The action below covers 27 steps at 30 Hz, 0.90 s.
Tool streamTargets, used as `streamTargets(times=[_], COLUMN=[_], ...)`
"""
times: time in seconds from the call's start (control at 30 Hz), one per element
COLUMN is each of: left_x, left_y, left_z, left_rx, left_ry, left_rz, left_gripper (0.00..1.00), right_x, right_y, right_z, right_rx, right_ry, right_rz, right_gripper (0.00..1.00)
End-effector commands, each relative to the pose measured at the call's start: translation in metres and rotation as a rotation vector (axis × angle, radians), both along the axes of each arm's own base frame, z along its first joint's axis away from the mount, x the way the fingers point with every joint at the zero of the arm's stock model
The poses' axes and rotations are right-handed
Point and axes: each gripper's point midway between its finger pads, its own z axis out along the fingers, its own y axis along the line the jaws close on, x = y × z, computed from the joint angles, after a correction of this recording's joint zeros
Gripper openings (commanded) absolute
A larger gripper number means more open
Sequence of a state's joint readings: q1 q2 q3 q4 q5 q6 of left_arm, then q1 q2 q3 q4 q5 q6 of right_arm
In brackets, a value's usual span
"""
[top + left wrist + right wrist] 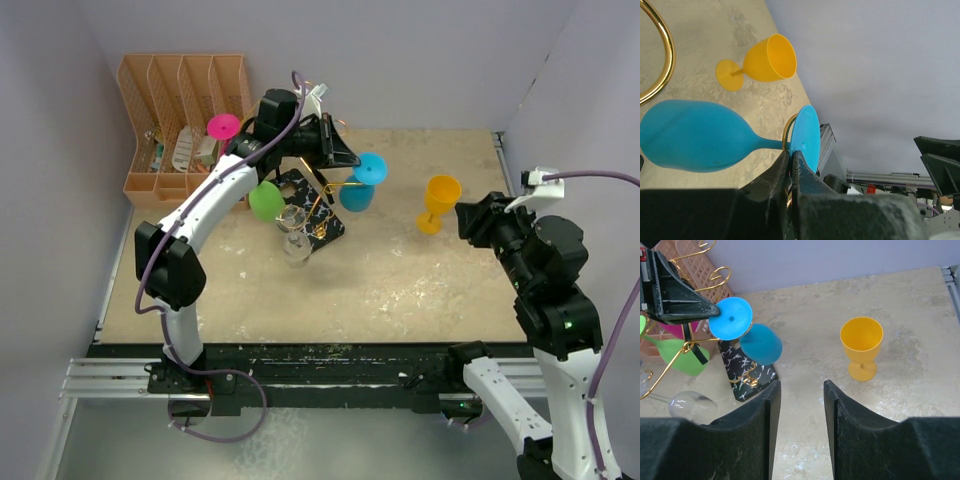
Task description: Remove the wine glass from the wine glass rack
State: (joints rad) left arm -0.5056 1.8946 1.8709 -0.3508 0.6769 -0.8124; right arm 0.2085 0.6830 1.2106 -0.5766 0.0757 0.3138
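The wine glass rack has gold scroll arms (320,200) on a black white-veined base (328,228), also seen in the right wrist view (747,371). A blue wine glass (357,192) hangs on it upside down, foot (371,168) up. My left gripper (352,158) is shut on the rim of that blue foot (807,130), with the bowl (695,135) to the left and a gold arm (665,55) beyond. The right wrist view shows the foot (730,317) at the left gripper's tip. My right gripper (801,385) is open and empty at the right (465,218).
A green glass (266,201), a pink glass (224,127) and clear glasses (294,235) hang on the rack. A yellow glass (438,200) stands upright on the table between rack and right arm. An orange slotted organiser (175,120) stands at the back left against the wall.
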Motion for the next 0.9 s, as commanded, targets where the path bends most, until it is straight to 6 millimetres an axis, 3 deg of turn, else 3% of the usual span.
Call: streamTargets(times=[0.0,0.33,0.87], left_x=[-0.005,-0.007,-0.008], left_y=[-0.004,-0.018,-0.024], left_z=[0.04,0.047,0.038], left_rx=[-0.084,-0.215,-0.25], left_ry=[-0.065,0.016,0.076], left_rz=[-0.017,-0.072,-0.1], left_gripper=[0.06,0.06,0.05], right_x=[-0.003,-0.008,-0.011], right_y=[0.003,0.001,0.0], right_z=[0.018,0.024,0.03], right_rx=[0.018,0.025,0.035], right_ry=[-0.074,-0.09,-0.11], right_rz=[0.019,0.014,0.011], right_gripper=[0.42,0.42,0.42])
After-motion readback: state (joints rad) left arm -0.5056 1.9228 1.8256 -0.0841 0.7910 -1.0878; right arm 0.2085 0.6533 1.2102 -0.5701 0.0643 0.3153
